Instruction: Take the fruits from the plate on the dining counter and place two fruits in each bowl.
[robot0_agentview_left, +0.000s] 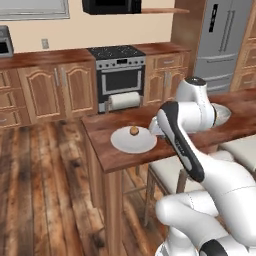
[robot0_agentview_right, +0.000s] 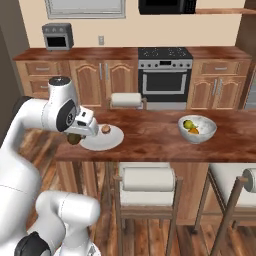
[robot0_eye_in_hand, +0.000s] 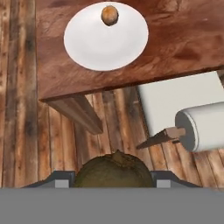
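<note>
- Plainly, the pincer (robot0_agentview_right: 76, 136) is clenched on the dark olive-brown fruit (robot0_eye_in_hand: 114, 169); in the hand view the fruit sits between the two dark finger tips, and in the right base view it hangs under the hand, just off the near-left rim of the plate (robot0_agentview_right: 102, 142).
- Risk one: the fruit is carried over the desk (robot0_agentview_right: 150, 140) edge, with bare wooden floor (robot0_eye_in_hand: 26, 144) beneath it in the hand view. A slip here, I judge, would send it to the floor rather than back onto the plate.
- Cause: the fruit is round and the fingers hold it only at its sides, so a quick swing could roll it out.
- Risk two: the filled bowl (robot0_agentview_right: 197, 128) stands well away from the plate along the desk and already holds the pear (robot0_agentview_right: 188, 124) and an orange piece (robot0_agentview_right: 194, 131). A drop there would probably make three and break the count. The second bowl (robot0_agentview_left: 220, 115) is out of view; I cannot tell what is in it.
- Risk three: a low sweep across the plate could knock the tan-orange fruit (robot0_agentview_left: 134, 131), which rests on the far part of the plate, alone.
- Looks: the held fruit is dull olive-brown, rough-skinned and rounded, with a small nub on top; the plate is flat, pale and plain.
</note>
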